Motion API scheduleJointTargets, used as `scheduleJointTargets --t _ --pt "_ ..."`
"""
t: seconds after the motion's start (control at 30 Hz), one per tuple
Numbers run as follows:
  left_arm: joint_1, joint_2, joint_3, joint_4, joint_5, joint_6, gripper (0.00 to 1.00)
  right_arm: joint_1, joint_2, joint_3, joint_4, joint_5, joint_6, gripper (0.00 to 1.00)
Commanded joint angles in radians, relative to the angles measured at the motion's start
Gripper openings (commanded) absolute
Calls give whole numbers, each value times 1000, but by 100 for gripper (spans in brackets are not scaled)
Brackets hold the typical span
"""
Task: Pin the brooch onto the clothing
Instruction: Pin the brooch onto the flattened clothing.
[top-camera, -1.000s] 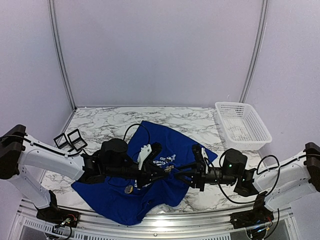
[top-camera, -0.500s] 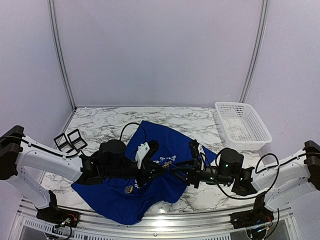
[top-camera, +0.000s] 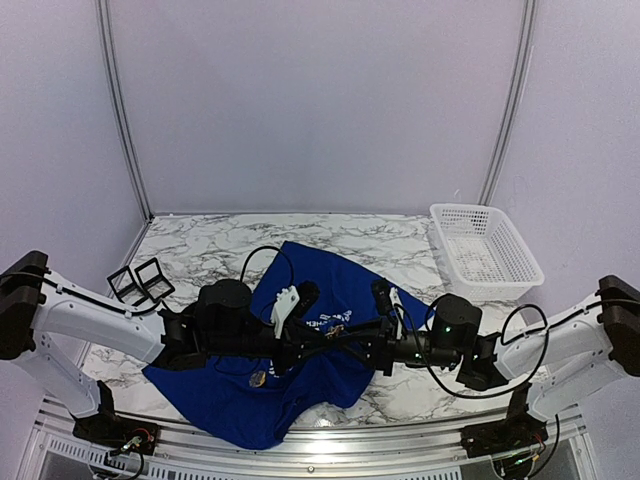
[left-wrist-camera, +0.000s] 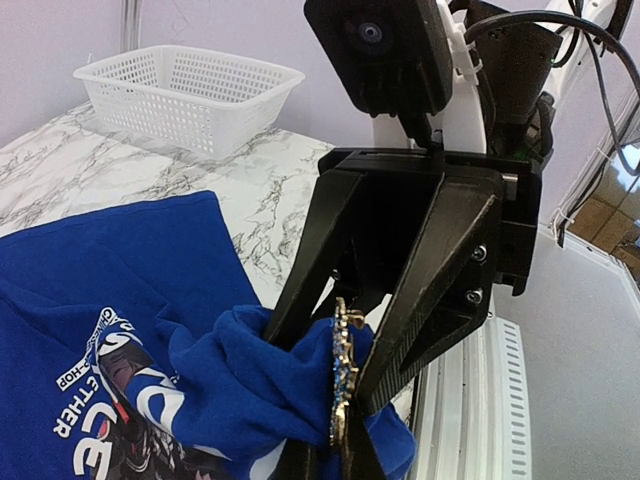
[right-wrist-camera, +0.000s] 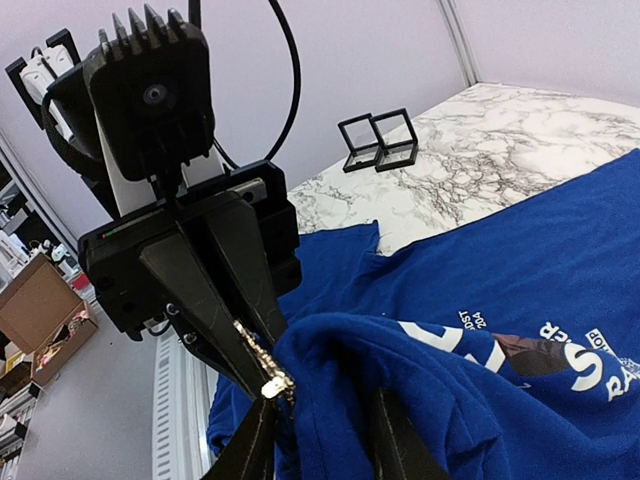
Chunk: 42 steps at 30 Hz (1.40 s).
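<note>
Two arms meet tip to tip over the near middle of a marble table (top-camera: 200, 245). The shirt (top-camera: 230, 395), royal blue with a printed chest graphic and white lettering, lies crumpled on the table between the 2 arms, and 1 fold of it is lifted off the surface. The right gripper (right-wrist-camera: 322, 440) is clamped on that raised fold, with fabric bunched between its 2 fingers. The left gripper (right-wrist-camera: 258, 368) faces it from the opposite side, its fingers pinched together on the brooch (left-wrist-camera: 342, 372). The brooch is a narrow gilt piece with blue stones, held edge-on and upright, touching the crest of the fold. Whether its pin has entered the cloth cannot be told. A small pale round object (top-camera: 257, 378), too small to identify, rests on the shirt nearer the front edge. A white mesh basket (left-wrist-camera: 190, 105) stands at the far right of the table, well apart from the shirt. 2 black open frames (top-camera: 140, 280) stand at the left edge
</note>
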Motion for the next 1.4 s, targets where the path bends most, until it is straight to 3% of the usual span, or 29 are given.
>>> scheduleJointTargets --t 0.0,0.63,0.7,0.83,0.97,1.17,1.37 --pt "-6 -17 5 58 6 1 0 7 10 41 36 31 38 28" --pt "-6 -2 9 58 1 -4 0 8 -1 88 -27 73 44 30" --pt "-6 -4 8 58 1 -3 0 8 2 93 -36 77 45 25" --pt "-6 -8 8 58 3 -6 0 8 4 90 -48 81 48 6" --pt "-6 -17 3 65 0 -7 0 8 -5 72 -52 95 58 3" --pt "-6 -36 -12 92 -18 -16 0 8 -32 54 -101 113 57 6" --pt "-6 -38 -16 102 -26 -17 0 8 -62 52 -179 173 59 18"
